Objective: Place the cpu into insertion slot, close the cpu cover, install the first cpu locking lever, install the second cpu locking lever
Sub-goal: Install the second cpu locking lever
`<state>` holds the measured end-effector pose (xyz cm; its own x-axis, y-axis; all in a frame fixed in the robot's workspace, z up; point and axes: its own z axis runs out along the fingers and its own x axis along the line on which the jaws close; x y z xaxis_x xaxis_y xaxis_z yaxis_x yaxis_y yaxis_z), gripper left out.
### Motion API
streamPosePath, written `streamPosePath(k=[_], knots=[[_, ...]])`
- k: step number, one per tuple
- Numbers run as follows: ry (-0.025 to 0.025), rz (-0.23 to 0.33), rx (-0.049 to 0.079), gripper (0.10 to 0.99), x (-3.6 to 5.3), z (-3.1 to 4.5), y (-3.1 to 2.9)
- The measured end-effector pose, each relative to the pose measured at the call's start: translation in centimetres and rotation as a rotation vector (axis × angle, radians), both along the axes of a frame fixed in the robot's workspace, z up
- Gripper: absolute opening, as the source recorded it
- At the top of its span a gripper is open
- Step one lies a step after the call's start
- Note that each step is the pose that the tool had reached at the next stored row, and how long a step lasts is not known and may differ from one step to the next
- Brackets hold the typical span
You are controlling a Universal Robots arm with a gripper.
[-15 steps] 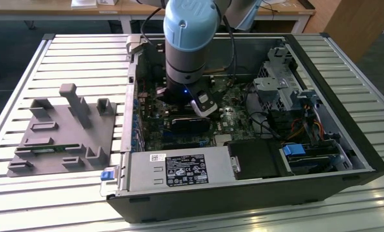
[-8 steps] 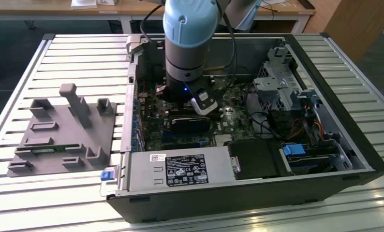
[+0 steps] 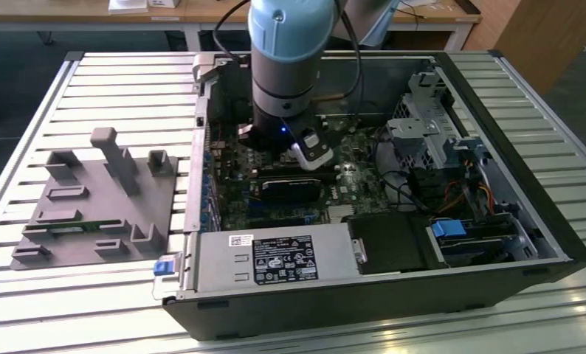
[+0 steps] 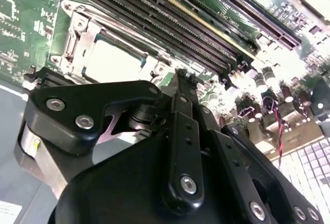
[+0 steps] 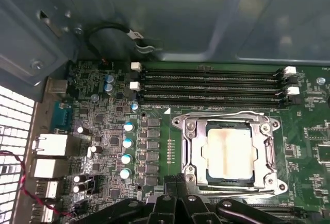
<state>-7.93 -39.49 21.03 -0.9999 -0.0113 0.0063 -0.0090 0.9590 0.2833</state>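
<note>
Overhead, in the exterior view, the black pincer (image 3: pixel 311 156) is hanging inside the open grey computer case (image 3: pixel 529 221). In both wrist views the pale silver square cpu (image 5: pixel 230 154) is sitting in the silver-bordered insertion slot (image 5: pixel 186 147) with the thin silver cpu cover (image 5: pixel 266 157) lying closed; fingers apparently pressed together, empty. Judged step: the locking levers, requiring a precise approach.

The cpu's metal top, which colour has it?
Pale silver-grey on the square metal cpu, seen best in the first wrist view.

Open black computer case (image 3: pixel 529 221) on a slatted metal counter (image 3: pixel 106 81), grey plastic fixture (image 3: pixel 96 199) just beside it, toward the exterior view's left.
</note>
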Motion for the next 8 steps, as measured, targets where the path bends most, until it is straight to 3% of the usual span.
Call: streamPosePath(k=[5, 8], knots=[[0.0, 0.0, 0.0, 0.106, 0.0, 0.8, 0.01], [-0.0001, -0.001, 0.001, 0.106, 0.0, 0.89, 0.01]])
